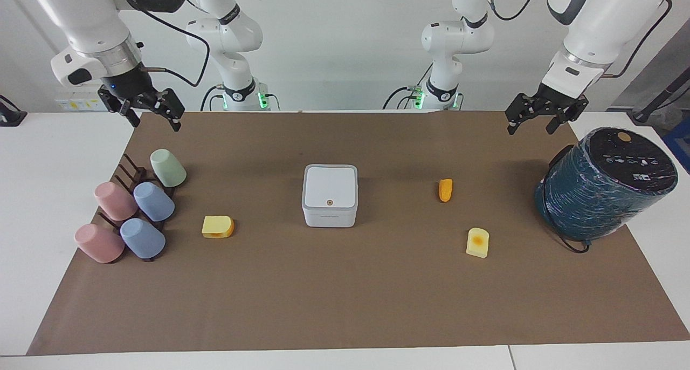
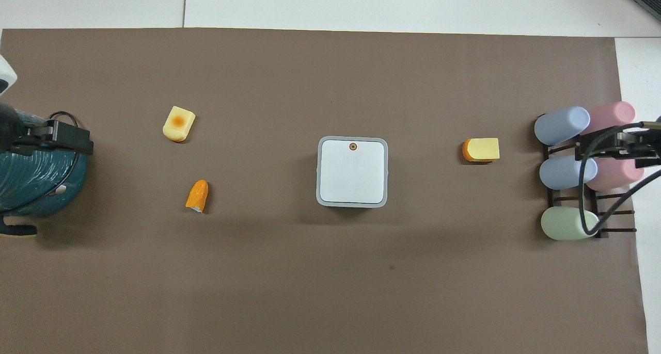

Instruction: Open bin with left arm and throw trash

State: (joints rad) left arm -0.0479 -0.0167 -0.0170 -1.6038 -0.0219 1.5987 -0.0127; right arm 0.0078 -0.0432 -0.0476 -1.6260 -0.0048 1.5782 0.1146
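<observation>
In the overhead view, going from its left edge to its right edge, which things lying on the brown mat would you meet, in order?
Teal wrapped cylinder → pale yellow piece with orange spot → small orange piece → bin → yellow slice with orange crust → rack of pastel cups.

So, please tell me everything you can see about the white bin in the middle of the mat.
The bin is a small, square, white box with rounded corners, plastic by its look. Its flat lid is shut and carries a tiny round brownish button at the edge farther from the robots. It stands upright on the brown mat, about at its middle. Nothing touches it; no gripper is over it.
</observation>
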